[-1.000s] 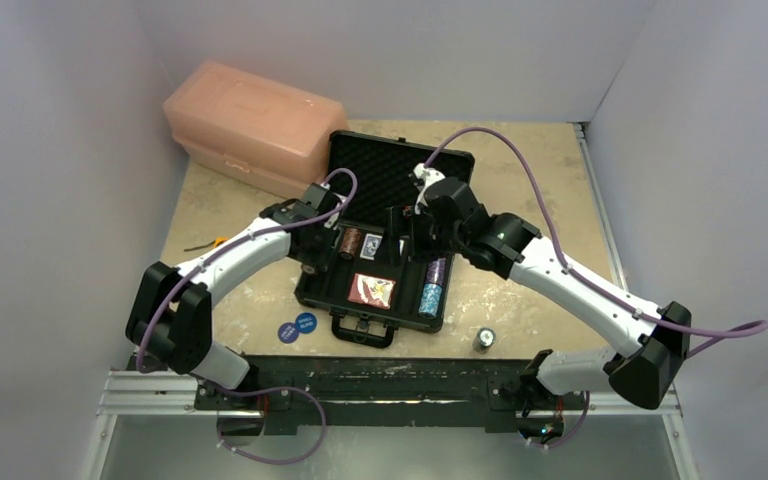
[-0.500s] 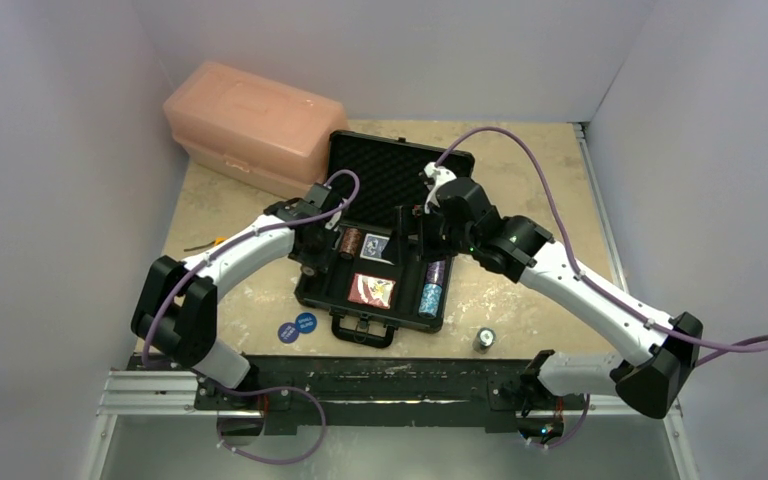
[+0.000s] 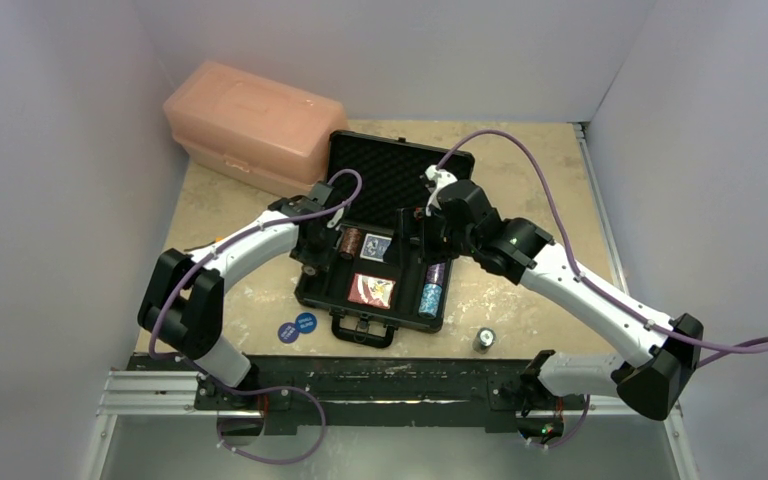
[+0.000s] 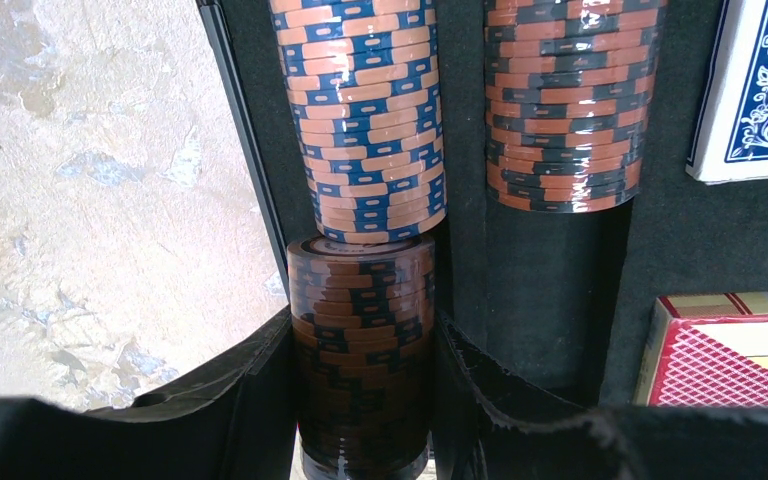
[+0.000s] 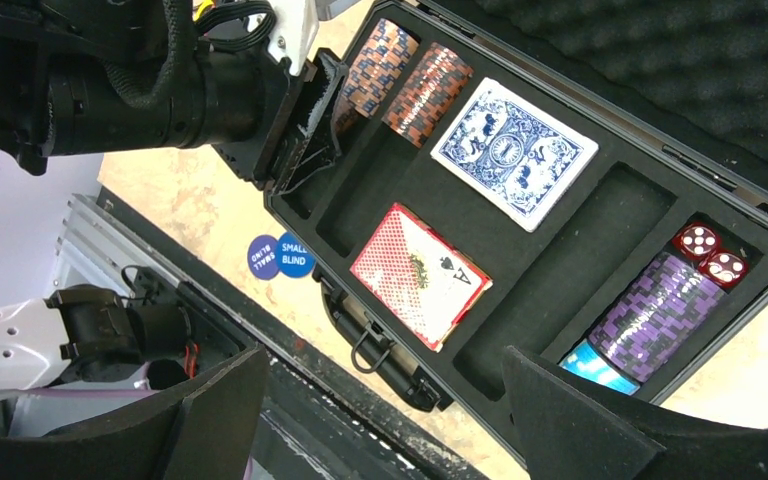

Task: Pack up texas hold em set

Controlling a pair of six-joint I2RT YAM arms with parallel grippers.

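- My left fingers (image 4: 250, 400) are clamped on a dark chip stack (image 4: 362, 340). It is still tilted over the leftmost slot of the case (image 3: 385, 175), end to end with the blue-and-orange chips (image 4: 370, 110) already there.
- I'm holding it across the rims, lined up with the slot, so it can settle between the foam walls without fanning out.
- My right fingers (image 5: 210, 420) are spread wide with nothing between them, above the case's right half. I judge that keeps them out of the left arm's way.
- Already packed: red-and-black chips (image 4: 560, 100), blue deck (image 5: 513, 150), red deck (image 5: 420, 275), purple chips (image 5: 650, 315) and dice (image 5: 710, 250).
- Not yet packed: two blue discs (image 3: 297, 327) on the tabletop (image 3: 540, 180), just beside the handle. A small grey item (image 3: 483, 340) sits near the case's front right corner, and I cannot tell what it is.
- The lid stands open, so I judge closing it comes last.
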